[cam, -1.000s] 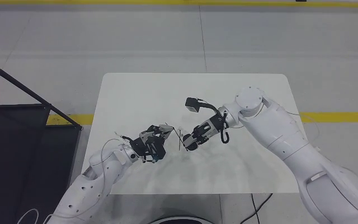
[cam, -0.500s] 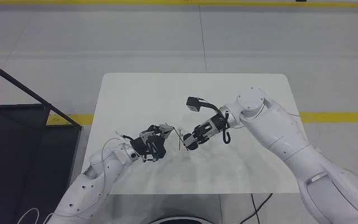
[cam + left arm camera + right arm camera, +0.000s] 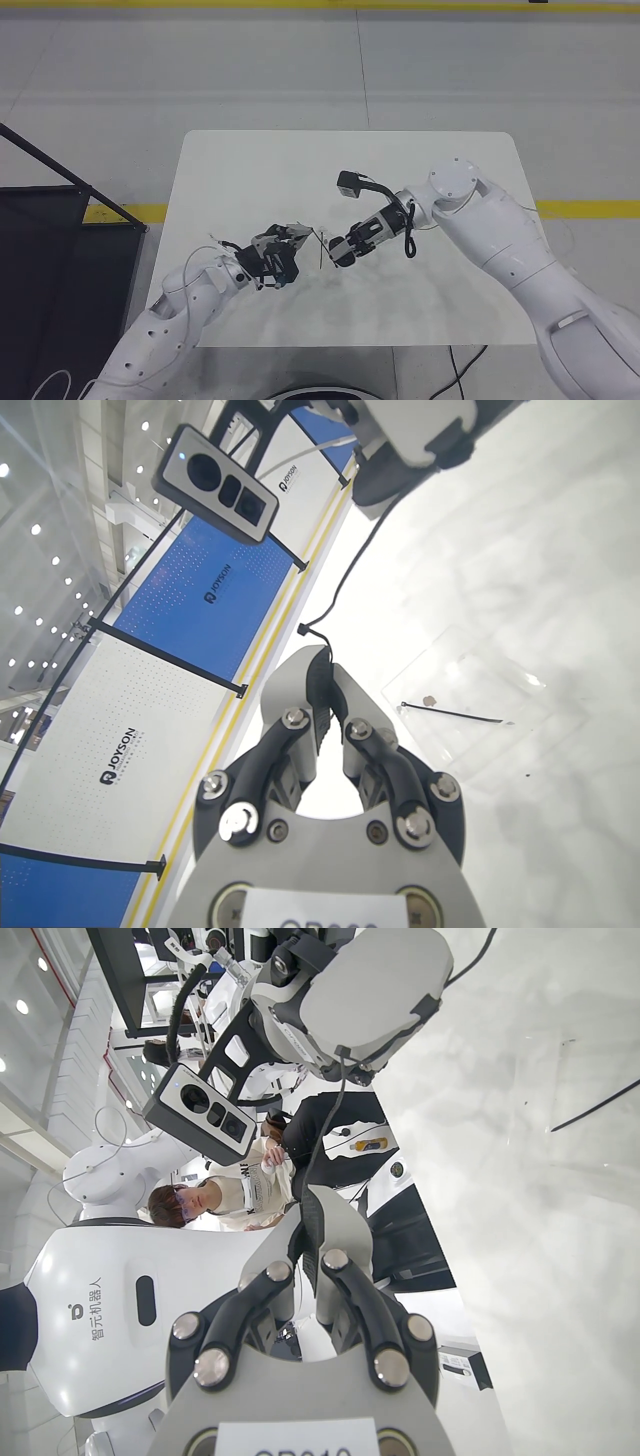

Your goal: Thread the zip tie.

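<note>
Closest in, the left pincer (image 3: 325, 665) is squeezed tight on one end of the black zip tie (image 3: 350, 568), with the tie's small square head sitting just past its tips. From there the strap arcs through the air to the right pincer (image 3: 311, 1200), which is clamped just as tight on the other end, both over the white table (image 3: 450, 180). Beyond them a clear plastic sheet (image 3: 465, 670) lies on the table, a second zip tie (image 3: 450, 714) resting flat on it
</note>
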### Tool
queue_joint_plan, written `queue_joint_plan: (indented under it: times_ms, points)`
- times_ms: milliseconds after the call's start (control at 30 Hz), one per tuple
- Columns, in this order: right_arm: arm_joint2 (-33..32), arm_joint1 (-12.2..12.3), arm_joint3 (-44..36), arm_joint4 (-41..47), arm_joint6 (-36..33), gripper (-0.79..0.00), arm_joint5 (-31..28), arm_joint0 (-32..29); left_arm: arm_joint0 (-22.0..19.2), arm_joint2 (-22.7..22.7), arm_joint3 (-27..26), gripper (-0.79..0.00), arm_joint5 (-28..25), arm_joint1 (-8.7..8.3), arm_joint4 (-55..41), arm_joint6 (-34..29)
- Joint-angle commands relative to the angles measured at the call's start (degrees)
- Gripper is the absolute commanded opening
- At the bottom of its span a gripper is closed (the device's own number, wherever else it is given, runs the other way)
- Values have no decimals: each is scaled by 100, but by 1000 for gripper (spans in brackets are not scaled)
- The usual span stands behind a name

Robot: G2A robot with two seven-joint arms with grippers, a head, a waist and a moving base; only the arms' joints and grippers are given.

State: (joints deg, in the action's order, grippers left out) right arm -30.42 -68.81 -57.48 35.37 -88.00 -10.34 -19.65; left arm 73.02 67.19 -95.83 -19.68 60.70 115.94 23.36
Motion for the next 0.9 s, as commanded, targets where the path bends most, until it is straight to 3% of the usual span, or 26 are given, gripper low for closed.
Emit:
queue_joint_plan:
  times_ms: [0, 867]
  points:
    - [-29, 14, -9, 25, 0, -785, -35, -21, -14, -12, 11, -785, -18, 4, -16, -20]
    - [4, 26, -68, -51, 0, -785, 39, -54, -67, -4, -1, -785, -319, 8, -256, 110]
